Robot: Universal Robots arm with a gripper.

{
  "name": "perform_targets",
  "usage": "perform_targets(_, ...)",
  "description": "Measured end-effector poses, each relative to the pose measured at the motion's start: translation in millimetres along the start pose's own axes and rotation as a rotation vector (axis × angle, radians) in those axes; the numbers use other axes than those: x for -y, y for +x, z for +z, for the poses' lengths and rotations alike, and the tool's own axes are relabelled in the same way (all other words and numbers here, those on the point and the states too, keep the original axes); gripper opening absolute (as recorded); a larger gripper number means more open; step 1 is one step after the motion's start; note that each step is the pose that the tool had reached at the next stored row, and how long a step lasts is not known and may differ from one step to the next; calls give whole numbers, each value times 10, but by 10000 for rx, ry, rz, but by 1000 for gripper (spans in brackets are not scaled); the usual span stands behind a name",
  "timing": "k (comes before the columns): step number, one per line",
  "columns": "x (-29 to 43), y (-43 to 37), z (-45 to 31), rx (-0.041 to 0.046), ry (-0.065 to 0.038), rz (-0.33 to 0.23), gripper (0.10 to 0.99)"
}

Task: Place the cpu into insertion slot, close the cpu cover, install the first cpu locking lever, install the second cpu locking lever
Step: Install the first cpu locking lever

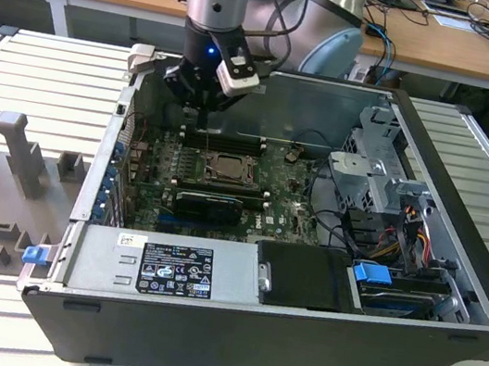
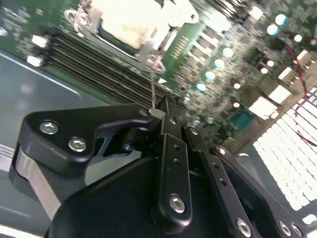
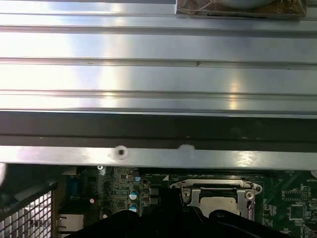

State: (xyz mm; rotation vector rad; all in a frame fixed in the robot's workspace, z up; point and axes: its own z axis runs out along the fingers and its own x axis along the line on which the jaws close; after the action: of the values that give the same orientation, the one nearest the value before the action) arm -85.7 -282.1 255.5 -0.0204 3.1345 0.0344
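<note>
- So, what are the fingers doing?
- They're pressed together. The gripper [image 2: 161, 113] seems pinched on the tip of a locking lever [image 2: 153, 87], a thin wire rising from beside the insertion slot [image 1: 226, 167].
- And the chip?
- The cpu [image 2: 126, 22] lies in that slot, framed by the cpu cover [image 2: 148, 47], which looks lowered. I'd judge the chip light and fragile, best held by its edges. The wire is likely springy and slippery, so grip it near its end.
</note>
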Motion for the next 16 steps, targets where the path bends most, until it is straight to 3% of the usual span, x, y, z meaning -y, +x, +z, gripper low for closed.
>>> perform_targets(2, -2, -91, 2, -1, 7, 1, 106)
perform_targets(4, -2, -245, 7, -12, 12, 3, 106)
perform_targets(7, 0, -373, 11, -22, -1, 3, 106)
perform_targets(9, 1, -398, 11, -20, -130, 1, 106)
perform_targets(10, 0, -399, 13, -19, -278, 3, 106)
perform_targets(12, 0, -399, 18, -17, -478, 5, 106)
perform_targets(13, 0, -399, 32, -13, -524, 6, 106)
perform_targets(16, 2, -398, 79, -16, -521, 3, 106)
